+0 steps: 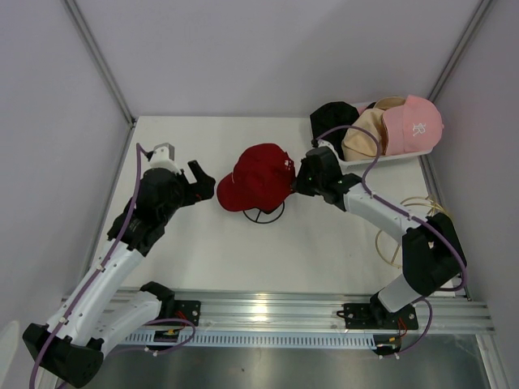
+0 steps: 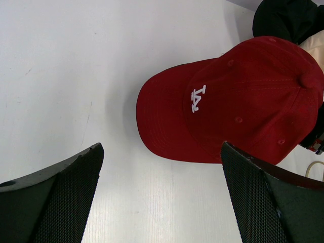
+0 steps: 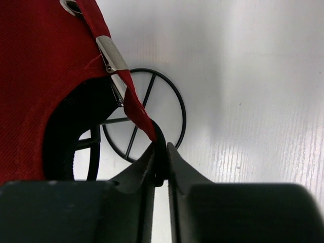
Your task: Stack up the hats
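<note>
A red baseball cap [image 1: 261, 177] [image 2: 238, 101] [image 3: 35, 76] with a white logo sits mid-table on a black wire stand [image 1: 266, 215] [image 3: 167, 101]. My right gripper [image 1: 298, 180] [image 3: 162, 152] is at the cap's back, its jaws pinched on the cap's red-and-black rear strap. My left gripper [image 1: 203, 180] [image 2: 161, 152] hangs open just left of the cap's brim, with only bare table between its fingers. At the back right a black hat [image 1: 332, 120], a tan hat [image 1: 366, 134] and a pink cap [image 1: 413, 126] lie together.
The three back hats rest in a white basket [image 1: 405, 156] against the right wall. A gold wire stand is on the table by the right arm. White walls close off the table at left, back and right.
</note>
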